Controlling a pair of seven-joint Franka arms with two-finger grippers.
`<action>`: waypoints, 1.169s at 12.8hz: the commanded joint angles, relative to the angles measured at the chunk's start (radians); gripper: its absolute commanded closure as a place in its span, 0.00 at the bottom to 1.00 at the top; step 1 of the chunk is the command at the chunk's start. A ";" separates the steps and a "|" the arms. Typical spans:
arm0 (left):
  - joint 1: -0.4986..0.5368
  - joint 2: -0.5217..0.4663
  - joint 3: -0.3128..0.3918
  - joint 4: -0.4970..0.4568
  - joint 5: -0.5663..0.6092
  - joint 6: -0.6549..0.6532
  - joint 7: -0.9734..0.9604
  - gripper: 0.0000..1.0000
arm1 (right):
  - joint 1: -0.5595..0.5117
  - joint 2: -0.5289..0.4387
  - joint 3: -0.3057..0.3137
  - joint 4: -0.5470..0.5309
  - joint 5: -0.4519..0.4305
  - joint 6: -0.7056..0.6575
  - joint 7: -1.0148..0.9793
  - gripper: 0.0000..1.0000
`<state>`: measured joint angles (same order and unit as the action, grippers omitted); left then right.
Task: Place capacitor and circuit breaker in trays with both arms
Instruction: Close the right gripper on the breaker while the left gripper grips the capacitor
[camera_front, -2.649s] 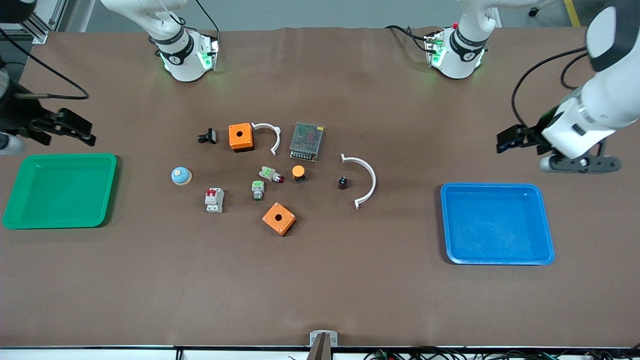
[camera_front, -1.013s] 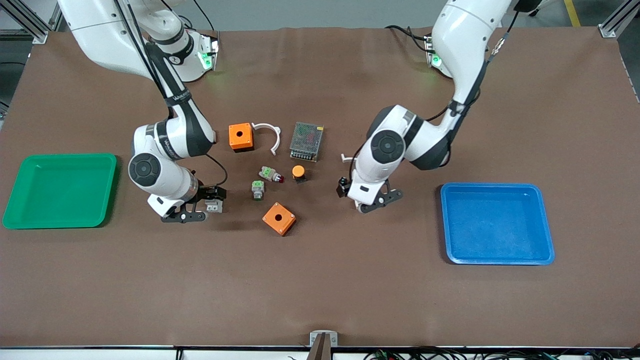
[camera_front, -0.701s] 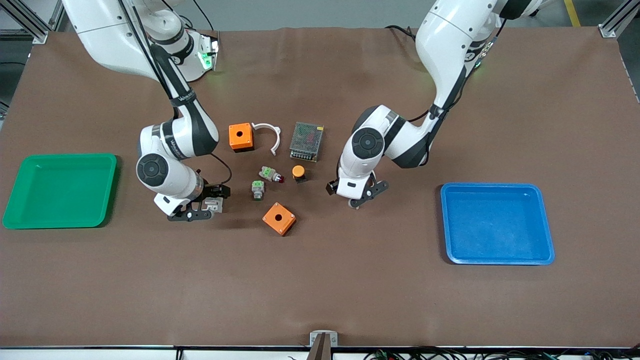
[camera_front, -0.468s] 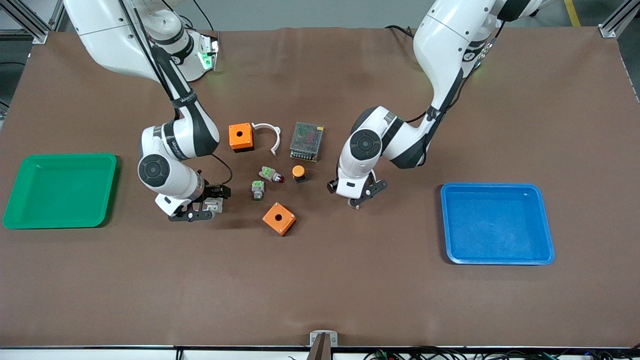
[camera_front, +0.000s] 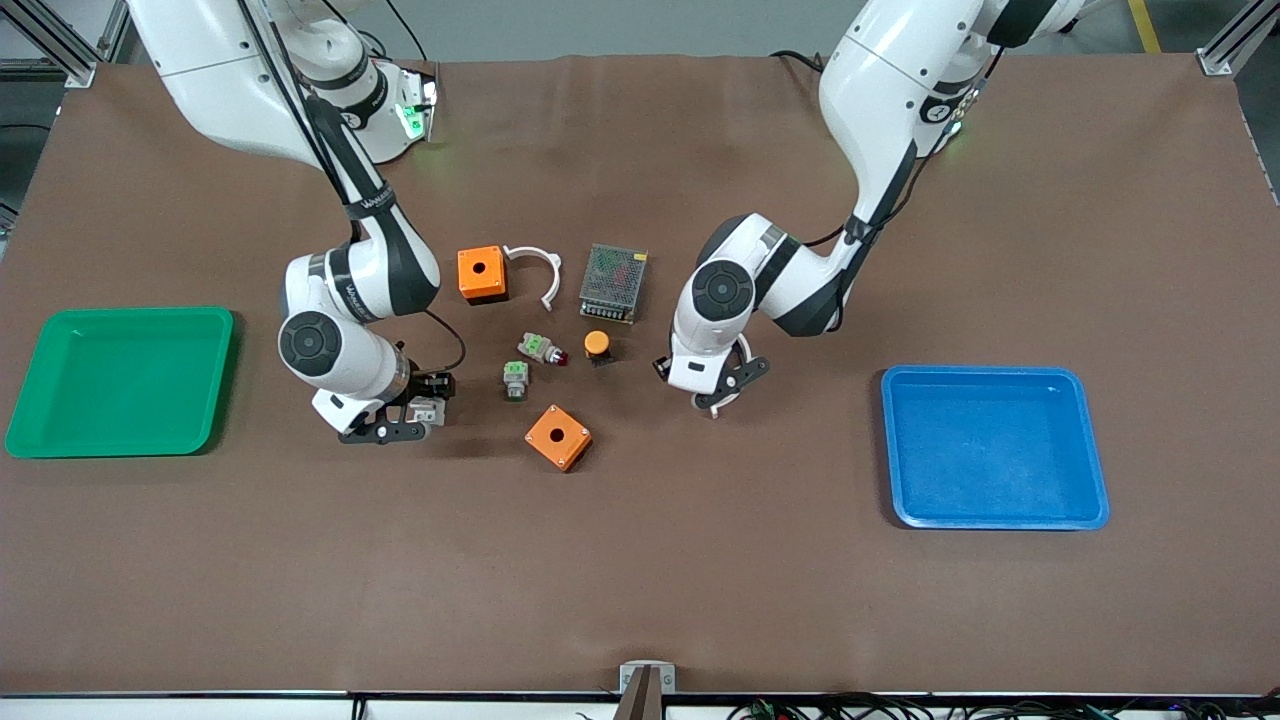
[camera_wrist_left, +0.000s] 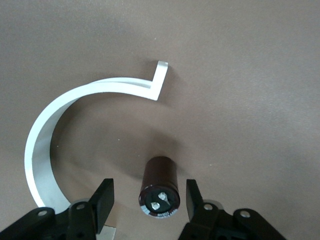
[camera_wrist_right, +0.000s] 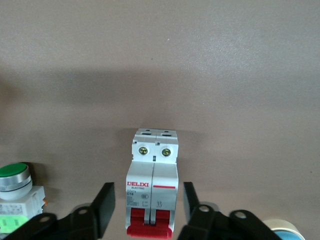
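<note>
While both arms reach down, you see the left end effector (camera_wrist_left: 147, 200) released, its fingers (camera_wrist_left: 103, 199) either side of the capacitor (camera_wrist_left: 159, 187), gaps showing. Capacitor lies on the tabletop (camera_front: 640, 560) beside a white bracket (camera_wrist_left: 60, 125). Right end effector (camera_wrist_right: 148, 206) also released, fingers straddling the breaker (camera_wrist_right: 152, 182) without touching, near a green button (camera_wrist_right: 15, 181).

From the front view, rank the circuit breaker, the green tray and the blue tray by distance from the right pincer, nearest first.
1. Circuit breaker: between the right pincer's fingers, on the table.
2. Green tray: at the right arm's end of the table.
3. Blue tray: at the left arm's end, clearly farthest.
</note>
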<state>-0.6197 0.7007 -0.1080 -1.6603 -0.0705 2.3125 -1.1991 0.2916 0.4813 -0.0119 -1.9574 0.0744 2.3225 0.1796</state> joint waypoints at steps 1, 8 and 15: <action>-0.014 0.007 0.008 0.005 0.001 0.010 -0.016 0.39 | 0.003 0.002 -0.006 0.000 0.021 0.008 0.008 0.79; -0.014 0.020 0.008 0.022 0.001 0.025 -0.010 0.80 | -0.061 -0.087 -0.014 0.044 0.021 -0.157 -0.005 0.91; 0.006 -0.081 0.039 0.039 0.001 0.016 -0.019 0.99 | -0.391 -0.164 -0.014 0.271 0.001 -0.569 -0.224 0.91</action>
<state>-0.6169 0.6928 -0.0903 -1.6115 -0.0705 2.3396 -1.1991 -0.0010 0.3027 -0.0438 -1.7459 0.0739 1.8194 0.0286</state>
